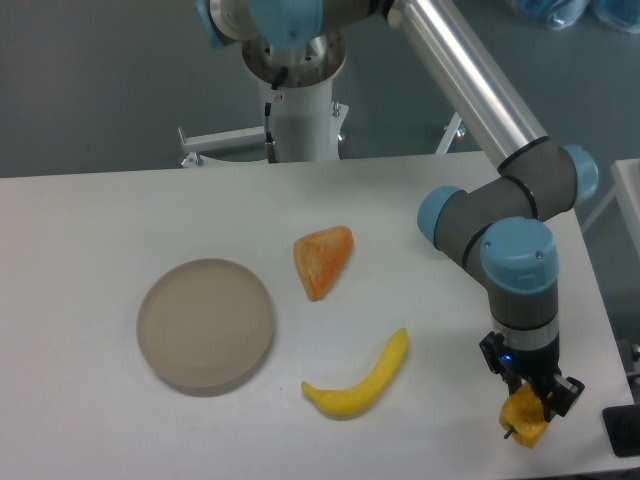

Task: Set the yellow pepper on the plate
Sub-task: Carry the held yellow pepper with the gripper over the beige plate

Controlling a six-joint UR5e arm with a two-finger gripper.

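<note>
The yellow pepper [523, 414] is small, yellow-orange, with a short dark stem pointing down-left. It is at the front right of the white table. My gripper [535, 397] points down at a slant and is shut on the pepper, with black fingers on either side of it. Whether the pepper touches the table I cannot tell. The plate [206, 324] is a round beige disc lying flat at the left of the table, far from the gripper, with nothing on it.
An orange wedge-shaped toy [323, 259] lies mid-table. A yellow banana [362, 380] lies between the plate and the gripper, nearer the front edge. The robot base [297, 95] stands at the back. The table's right edge is close to the gripper.
</note>
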